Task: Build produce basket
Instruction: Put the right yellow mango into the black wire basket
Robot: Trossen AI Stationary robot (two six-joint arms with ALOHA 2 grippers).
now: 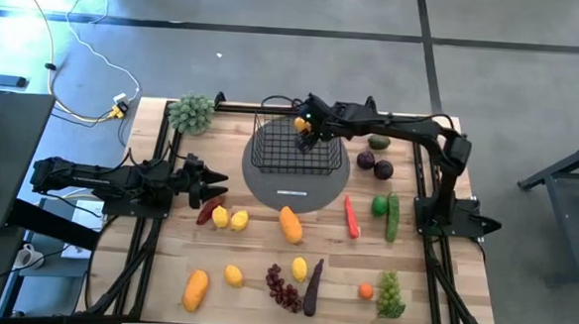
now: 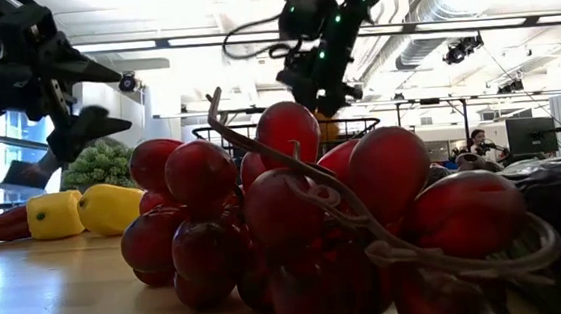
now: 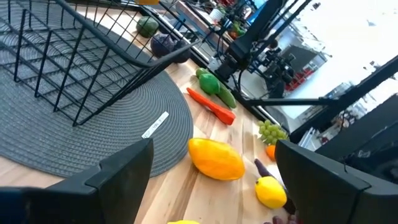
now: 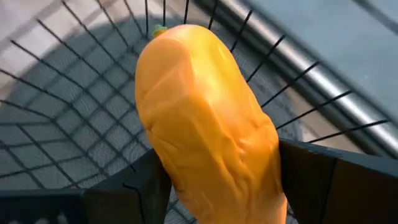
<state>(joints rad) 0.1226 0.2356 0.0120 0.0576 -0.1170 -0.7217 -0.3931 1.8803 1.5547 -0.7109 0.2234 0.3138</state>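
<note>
I note the basket [image 1: 292,145] is thin black wire mesh; table [image 1: 254,279] — pale bare wood planks; grapes [image 2: 305,215] — glossy, smooth plastic; round mat [image 3: 93,130] grey, woven.

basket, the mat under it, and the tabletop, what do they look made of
Basket: thin black wire, probably coated metal, an open grid you see through.
Mat: seems woven grey fabric or vinyl, with fine ribbed rings and a small label at its edge.
Tabletop: pale wood planks with visible grain and seams, smooth, slightly glossy in the low view.
</note>
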